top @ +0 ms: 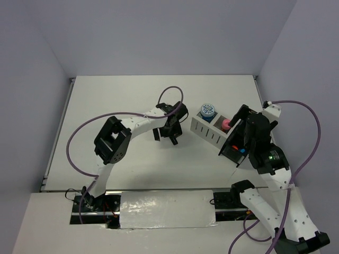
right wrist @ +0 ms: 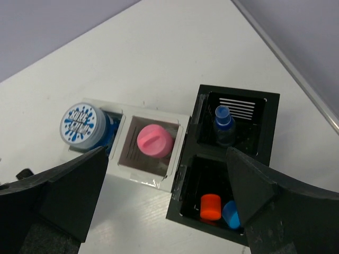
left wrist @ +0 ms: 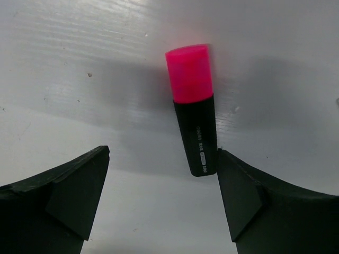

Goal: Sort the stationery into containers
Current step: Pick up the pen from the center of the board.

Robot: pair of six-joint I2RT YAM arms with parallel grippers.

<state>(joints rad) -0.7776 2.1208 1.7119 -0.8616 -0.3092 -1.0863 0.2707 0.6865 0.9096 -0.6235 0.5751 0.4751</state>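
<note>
A pink-capped highlighter lies on the white table, its black end beside my left gripper's right finger. My left gripper is open above it, left of the white box in the top view. The white two-compartment box holds a round blue tin and the pink tube. The black box holds the blue-capped bottle, an orange-capped highlighter and a blue-capped highlighter. My right gripper is open and empty above both boxes. Only one tin shows.
In the top view the white box and the black box stand side by side at right of centre, the black one largely under my right gripper. The table's right edge runs close behind them.
</note>
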